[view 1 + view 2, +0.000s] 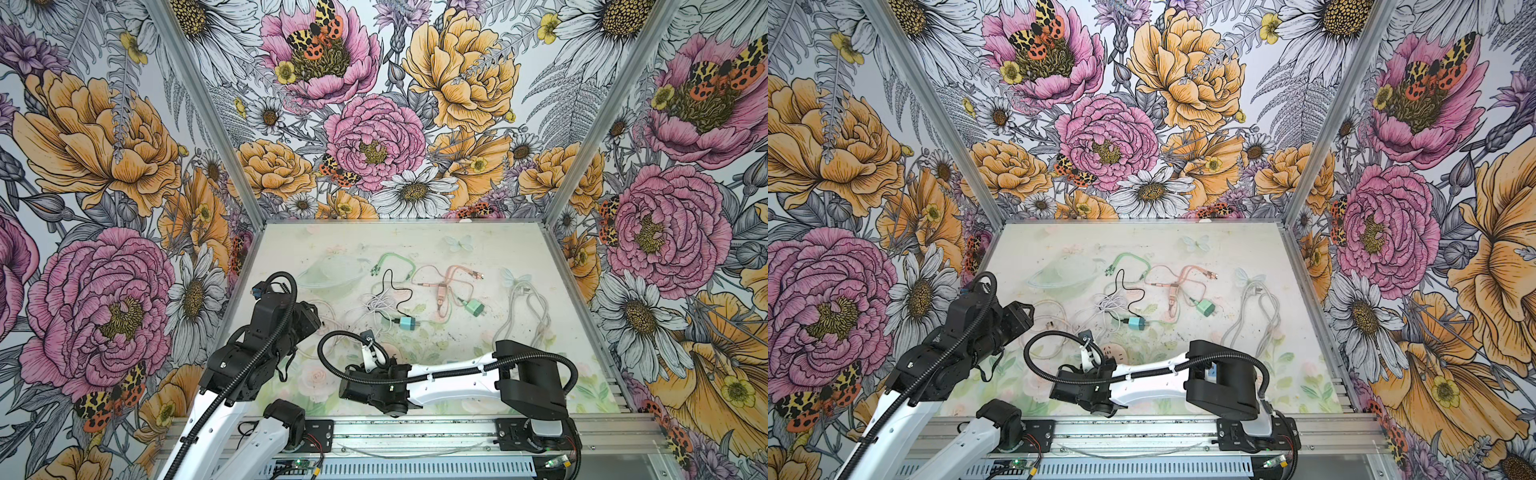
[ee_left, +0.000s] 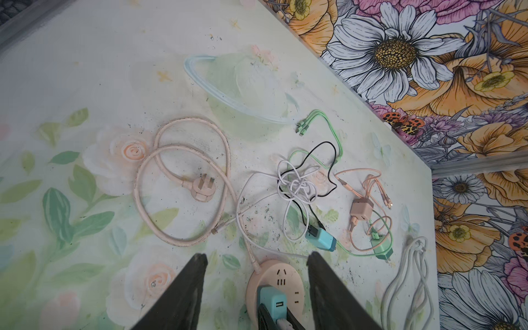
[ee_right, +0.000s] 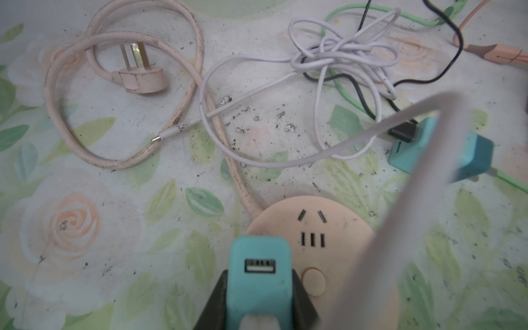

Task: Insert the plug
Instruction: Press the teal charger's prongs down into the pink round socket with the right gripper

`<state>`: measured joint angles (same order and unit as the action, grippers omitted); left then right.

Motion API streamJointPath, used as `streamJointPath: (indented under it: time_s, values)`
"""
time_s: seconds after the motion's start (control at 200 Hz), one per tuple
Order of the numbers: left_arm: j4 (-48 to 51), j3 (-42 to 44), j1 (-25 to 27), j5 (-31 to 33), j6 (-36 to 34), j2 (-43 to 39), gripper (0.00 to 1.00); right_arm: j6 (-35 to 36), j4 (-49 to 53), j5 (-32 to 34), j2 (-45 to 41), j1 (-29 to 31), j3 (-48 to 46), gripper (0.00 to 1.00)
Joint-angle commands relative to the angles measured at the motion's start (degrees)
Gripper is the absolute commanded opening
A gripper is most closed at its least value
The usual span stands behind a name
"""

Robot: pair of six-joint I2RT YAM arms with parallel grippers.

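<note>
Gripping the teal charger (image 3: 260,265) by its two flat sides, the right end effector (image 3: 260,298) is closed narrowly on the body and holds it upright. The USB port faces the wrist camera and the prongs point down at the round pink socket (image 3: 328,228). That hold probably leaves the underside free to meet the slots. The charger sits at the near edge of the socket disc, beside the button. Its prongs are hidden beneath it, so whether they are seated cannot be told.

The left end effector (image 2: 257,257) hangs above with its fingers (image 2: 188,285) spread wide and holding nothing. It frames the socket (image 2: 283,281) and charger (image 2: 271,300), likely ready to steady the disc, which lies loose on the surface (image 1: 478,249).

The right wrist view shows the slot pattern and the port. A blurred pale strip (image 3: 400,200) close to the lens hides part of the disc's right side, and what the strip is cannot be told. The left wrist view shows the disc's upper part and the socket's own pink plug (image 2: 201,190) lying unplugged, prongs up. In a top view only a sliver of the socket (image 1: 1116,351) shows past the right wrist, and the charger is not visible. A second teal charger (image 3: 445,154) and a knotted white cable (image 3: 343,54) lie just beyond.
</note>
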<state>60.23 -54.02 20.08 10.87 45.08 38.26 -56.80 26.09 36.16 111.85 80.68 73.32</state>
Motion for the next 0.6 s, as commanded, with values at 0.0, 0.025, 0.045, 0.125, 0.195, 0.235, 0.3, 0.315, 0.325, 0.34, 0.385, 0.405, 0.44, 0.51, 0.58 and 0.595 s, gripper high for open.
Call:
streamJointPath:
  time_s: [0.0, 0.025, 0.045, 0.125, 0.195, 0.235, 0.3, 0.315, 0.325, 0.34, 0.385, 0.405, 0.44, 0.51, 0.58, 0.595]
  values:
    - [0.2, 1.2, -2.2, -4.3, -4.0, 0.3, 0.60, 1.2, -1.2, -6.8, 3.2, -2.0, -0.3, 0.00]
    - [-0.2, 1.5, -2.7, -4.6, -4.2, 0.4, 0.60, 1.2, -1.6, -7.3, 3.1, -2.4, -0.6, 0.00]
    - [-0.5, 1.8, -3.0, -5.0, -4.4, 0.5, 0.60, 1.2, -2.0, -7.6, 3.1, -2.7, -0.9, 0.00]
    - [-2.2, 3.1, -3.5, -6.3, -4.8, 1.2, 0.61, 1.2, -3.1, -8.9, 2.9, -3.8, -1.7, 0.00]
    - [-3.8, 3.9, -3.8, -7.0, -5.1, 2.3, 0.61, 1.3, -3.7, -9.8, 3.1, -4.6, -2.1, 0.00]
    - [-4.7, 4.2, -3.8, -7.2, -5.3, 2.8, 0.62, 1.5, -4.0, -10.2, 3.1, -4.9, -2.1, 0.00]
    - [-5.7, 4.4, -3.8, -7.4, -5.6, 3.9, 0.62, 2.6, -4.7, -11.1, 3.3, -5.2, -2.0, 0.00]
    - [-6.0, 4.4, -3.8, -7.4, -5.6, 4.1, 0.62, 3.0, -4.9, -11.3, 3.3, -5.2, -2.0, 0.00]
    - [-6.2, 4.4, -3.9, -7.4, -5.7, 4.2, 0.62, 3.3, -5.1, -11.4, 3.3, -5.3, -2.0, 0.00]
    - [-6.3, 4.4, -3.9, -7.5, -5.7, 4.5, 0.62, 3.6, -5.2, -11.7, 3.3, -5.3, -2.0, 0.00]
    - [-6.8, 4.3, -3.8, -7.6, -5.7, 5.0, 0.63, 4.3, -5.3, -12.4, 3.2, -5.4, -1.7, 0.00]
    - [-6.9, 4.3, -3.8, -7.6, -5.7, 5.2, 0.62, 4.4, -5.3, -12.7, 3.1, -5.3, -1.7, 0.00]
    - [-7.1, 4.4, -3.9, -7.7, -5.7, 5.5, 0.63, 4.3, -5.4, -13.3, 2.8, -5.4, -1.9, 0.01]
    - [-7.3, 4.5, -3.8, -7.7, -5.8, 6.1, 0.63, 3.9, -5.8, -14.2, 2.0, -5.3, -2.7, 0.08]
    - [-7.5, 4.9, -3.8, -7.6, -5.9, 6.3, 0.63, 3.8, -6.2, -14.4, 1.0, -5.4, -3.7, 0.18]
    - [-7.5, 5.0, -3.8, -7.6, -5.9, 6.3, 0.63, 3.8, -6.3, -14.3, 0.6, -5.4, -3.8, 0.19]
